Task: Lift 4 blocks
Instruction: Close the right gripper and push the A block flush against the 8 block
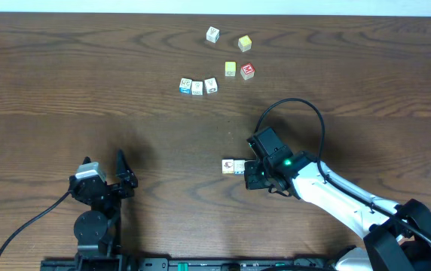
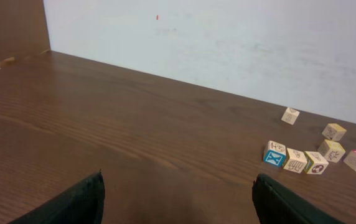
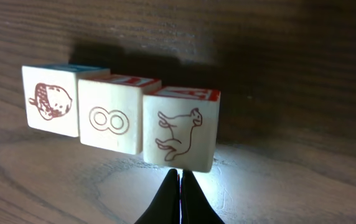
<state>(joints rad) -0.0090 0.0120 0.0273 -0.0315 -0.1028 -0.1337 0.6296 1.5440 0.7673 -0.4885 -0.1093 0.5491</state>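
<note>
Three cream blocks lie side by side on the table in the right wrist view: an acorn block (image 3: 50,101), a figure-eight block (image 3: 109,122) and an animal block (image 3: 179,127). My right gripper (image 3: 179,174) is shut, its tips touching the animal block's near bottom edge, with nothing between them. Overhead, this row (image 1: 233,166) lies just left of the right gripper (image 1: 250,172). Another row of three blocks (image 1: 198,86) (image 2: 295,160) and a lone cream block (image 1: 212,34) (image 2: 290,116) sit far back. My left gripper (image 1: 104,169) (image 2: 178,177) stands open and empty at the front left.
Two yellow-faced cubes (image 1: 244,43) (image 1: 230,68) and a red-topped cube (image 1: 247,71) lie at the back near the far row. The right arm's black cable (image 1: 306,113) loops above the table. A white wall (image 2: 228,43) bounds the far edge.
</note>
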